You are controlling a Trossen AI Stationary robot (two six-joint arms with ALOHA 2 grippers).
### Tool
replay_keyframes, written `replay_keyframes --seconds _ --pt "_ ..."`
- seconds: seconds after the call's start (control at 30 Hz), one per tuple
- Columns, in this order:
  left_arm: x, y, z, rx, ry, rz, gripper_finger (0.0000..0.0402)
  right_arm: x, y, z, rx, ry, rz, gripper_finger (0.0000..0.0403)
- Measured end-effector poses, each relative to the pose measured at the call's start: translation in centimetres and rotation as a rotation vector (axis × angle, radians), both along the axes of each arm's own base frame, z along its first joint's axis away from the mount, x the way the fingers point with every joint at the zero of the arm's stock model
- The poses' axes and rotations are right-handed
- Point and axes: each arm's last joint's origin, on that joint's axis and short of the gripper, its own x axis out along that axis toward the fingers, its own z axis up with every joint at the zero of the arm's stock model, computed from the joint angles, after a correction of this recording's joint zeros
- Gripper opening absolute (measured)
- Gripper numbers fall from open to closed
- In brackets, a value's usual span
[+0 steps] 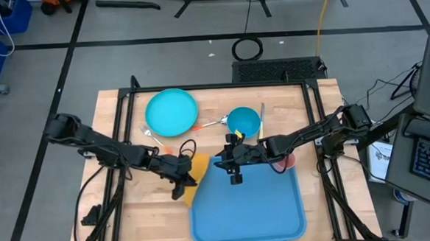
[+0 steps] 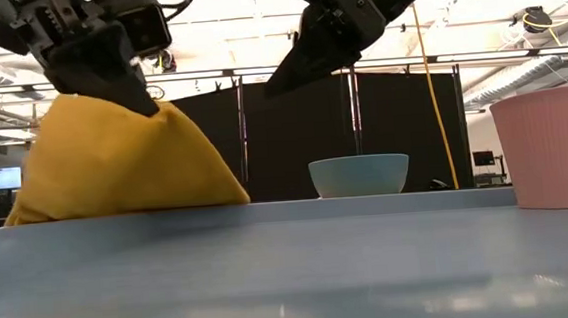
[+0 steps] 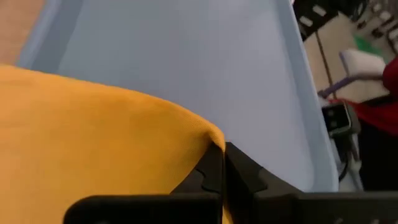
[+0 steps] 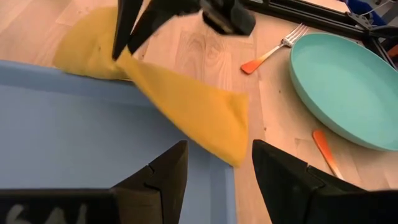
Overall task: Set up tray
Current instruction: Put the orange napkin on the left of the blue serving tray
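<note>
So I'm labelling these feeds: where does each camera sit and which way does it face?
High: overhead, straight down on tray, both arms.
Low: table height, looking level across; both grippers overhead.
Left wrist: on the left gripper, over yellow cloth.
Right wrist: behind the right gripper, facing the left.
Shared by all: cloth and tray.

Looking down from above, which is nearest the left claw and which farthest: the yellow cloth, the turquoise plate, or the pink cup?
From the left gripper:
1. Yellow cloth, pinched in its fingers at the tray's corner.
2. Turquoise plate, farther back.
3. Pink cup, beyond the right gripper.
</note>
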Motion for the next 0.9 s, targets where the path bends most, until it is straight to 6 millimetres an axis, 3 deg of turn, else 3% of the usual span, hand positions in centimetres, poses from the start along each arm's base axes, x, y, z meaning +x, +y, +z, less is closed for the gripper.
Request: replay_keyframes --seconds 0.4,0.9 --pt "2.2 -0.8 -2.4 -0.163 -0.002 0.034 0.0001 -0.2 0.0 0.6 -0.038 -0.013 0.026 0.0169" --pt "3.6 -1.4 -3.6 -0.351 -0.011 0.077 0.0001 -0.9 -0.2 2.4 -0.050 -0.066 0.037 0.0169"
